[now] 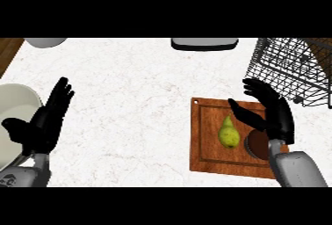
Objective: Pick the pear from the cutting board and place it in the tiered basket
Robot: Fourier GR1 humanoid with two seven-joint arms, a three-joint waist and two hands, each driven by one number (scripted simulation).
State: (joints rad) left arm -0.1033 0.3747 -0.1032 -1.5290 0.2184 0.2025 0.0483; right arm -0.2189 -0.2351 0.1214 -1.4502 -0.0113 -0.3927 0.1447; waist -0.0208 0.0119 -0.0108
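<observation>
one pear [228, 132], one cutting board [214, 162], one tiered basket [292, 70], two hands [45, 123] [269, 110]

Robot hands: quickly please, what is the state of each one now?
Left robot hand: open, holding nothing.
Right robot hand: open, above the cutting board, not holding the pear.

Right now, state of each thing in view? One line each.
pear: lying on the cutting board, not held
cutting board: flat on the counter
tiered basket: nothing visible in it
right hand: open, over the board beside the pear
left hand: open, resting at the view's left
</observation>
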